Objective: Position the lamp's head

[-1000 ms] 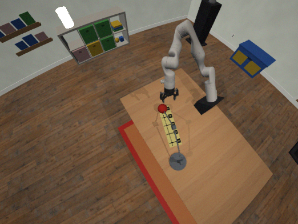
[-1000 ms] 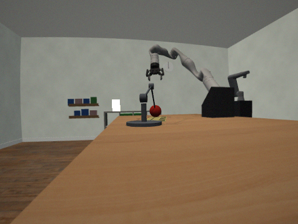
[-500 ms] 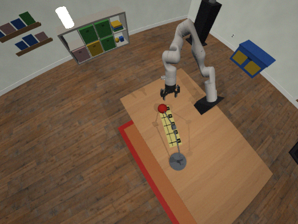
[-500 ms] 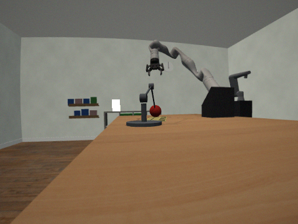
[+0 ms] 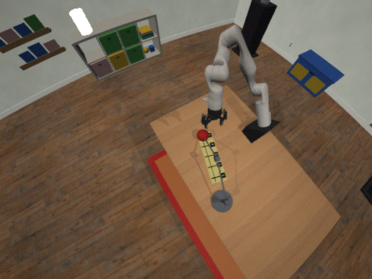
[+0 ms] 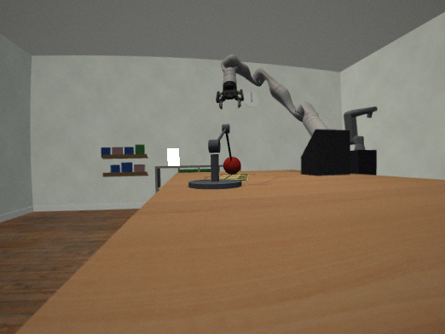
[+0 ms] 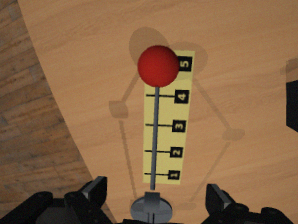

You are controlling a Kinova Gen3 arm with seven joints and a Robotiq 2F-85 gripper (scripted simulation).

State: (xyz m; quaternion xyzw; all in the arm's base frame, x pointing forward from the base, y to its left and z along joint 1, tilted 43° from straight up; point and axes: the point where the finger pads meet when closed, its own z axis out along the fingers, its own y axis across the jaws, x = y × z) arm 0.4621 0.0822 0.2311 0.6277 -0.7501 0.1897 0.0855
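gripper (image 6: 229, 99) wide open, empty, above lamp head (image 6: 232, 165)

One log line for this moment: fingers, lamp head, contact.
gripper: fingers open, empty | lamp head: over strip's far-end mark, off the bench | contact: none, gripper high above lamp

Cube shelf unit (image 5: 115, 28) at far wall: green bins (image 5: 110, 42) top, pink bin (image 5: 101, 67) & yellow bin (image 5: 118, 60) below; rt compartments w/ stacked flat items, small blue/yellow objs. Two wall shelves (image 5: 25, 40) w/ blue, mauve, green blocks. Blue cabinet (image 5: 316, 71), two yellow panels. Black column (image 5: 258, 21) in corner. Red mat (image 5: 178, 199) on wood floor (image 5: 71, 178).
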